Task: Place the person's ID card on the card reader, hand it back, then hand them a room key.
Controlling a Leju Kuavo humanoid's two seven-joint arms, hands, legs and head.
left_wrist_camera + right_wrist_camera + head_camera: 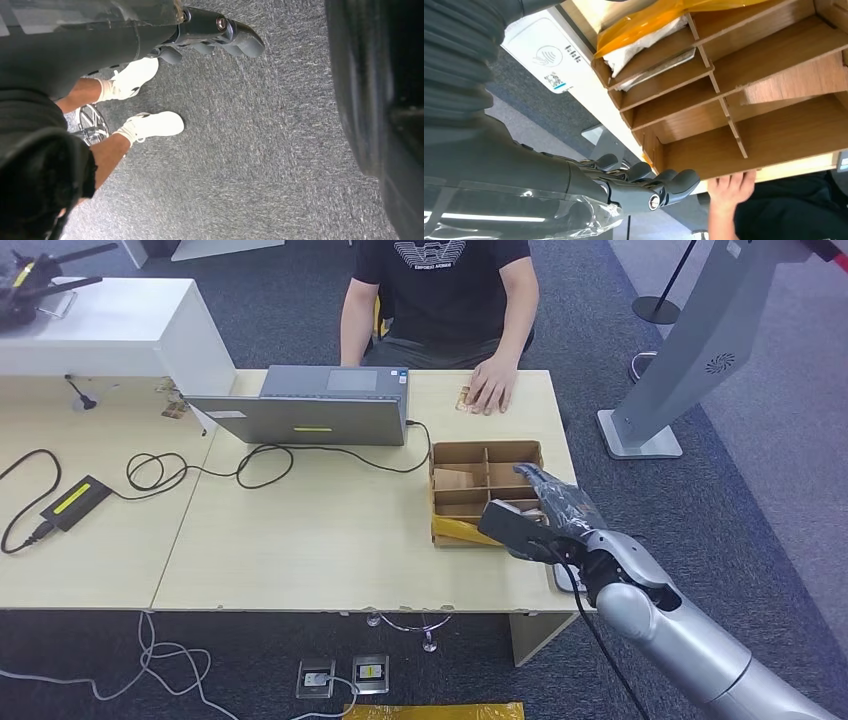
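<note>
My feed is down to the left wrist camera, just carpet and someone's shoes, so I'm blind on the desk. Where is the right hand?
Observer: The right hand is above the divided cardboard box, near the right end of the table.
Operator: Is it holding anything?
Observer: No. In the right wrist view its fingers are stretched out with nothing in them.
Operator: And the ID card?
Observer: The person's hand lies flat on the table's far edge, right of the laptop. I cannot tell whether a card is under it.
</note>
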